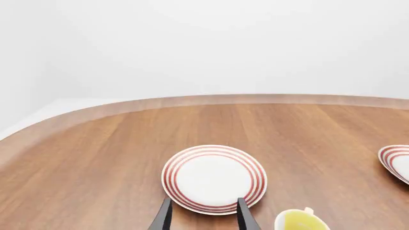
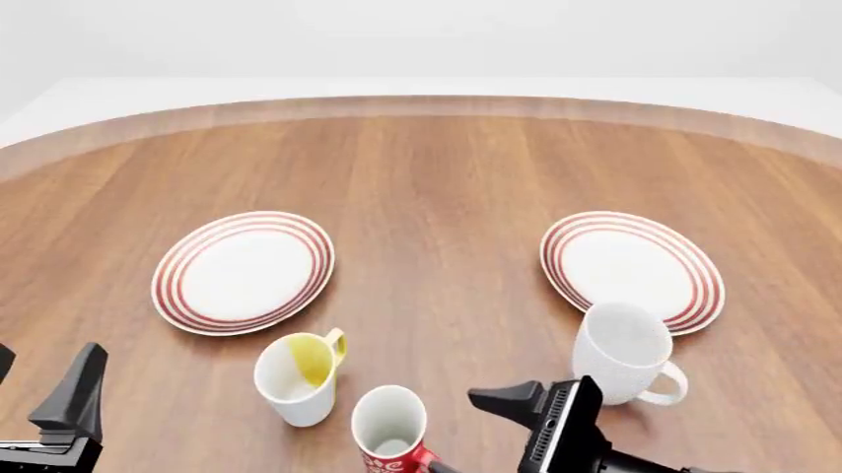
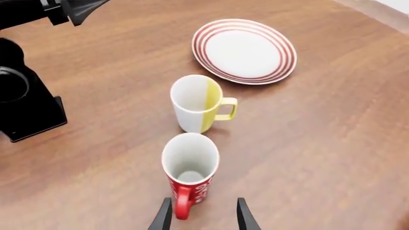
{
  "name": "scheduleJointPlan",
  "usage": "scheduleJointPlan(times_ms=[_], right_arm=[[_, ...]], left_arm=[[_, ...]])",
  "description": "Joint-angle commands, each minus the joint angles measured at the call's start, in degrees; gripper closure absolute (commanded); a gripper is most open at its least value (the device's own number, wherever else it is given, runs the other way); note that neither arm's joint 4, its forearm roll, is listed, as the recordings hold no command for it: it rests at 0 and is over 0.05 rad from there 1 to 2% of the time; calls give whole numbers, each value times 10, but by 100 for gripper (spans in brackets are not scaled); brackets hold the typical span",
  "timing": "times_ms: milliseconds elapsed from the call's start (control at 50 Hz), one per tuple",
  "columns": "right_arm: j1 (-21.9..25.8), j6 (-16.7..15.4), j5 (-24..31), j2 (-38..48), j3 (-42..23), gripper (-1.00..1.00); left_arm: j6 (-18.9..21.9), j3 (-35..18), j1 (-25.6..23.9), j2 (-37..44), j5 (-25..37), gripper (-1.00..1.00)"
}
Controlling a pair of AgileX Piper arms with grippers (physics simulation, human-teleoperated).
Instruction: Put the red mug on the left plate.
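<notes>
The red mug (image 3: 189, 172) bore white lettering-like marks, too small and blurred to read; no other writing showed.

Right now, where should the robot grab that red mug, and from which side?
Probably by its handle, with the right gripper. The red mug stands upright, its handle pointing at that gripper and already between the open fingers, so it would come from the near side.

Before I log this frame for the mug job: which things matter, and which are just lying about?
Matter: red mug, left plate, right gripper open at the mug's handle.
Lying about: white-and-yellow mug, plain white mug, right plate.
</notes>
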Motion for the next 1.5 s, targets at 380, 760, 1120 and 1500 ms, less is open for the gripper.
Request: scheduleJointPlan(times_ms=[380, 760, 1120, 1500], right_arm=[[28, 19, -55, 122, -17, -100], [43, 40, -81, 175, -24, -100], [43, 45, -75, 179, -25, 100], [39, 23, -15, 91, -28, 100]], left_arm=[[0, 0, 0, 0, 0, -100], [0, 0, 0, 0, 0, -100], [0, 0, 0, 0, 0, -100], [0, 0, 0, 0, 0, -100]])
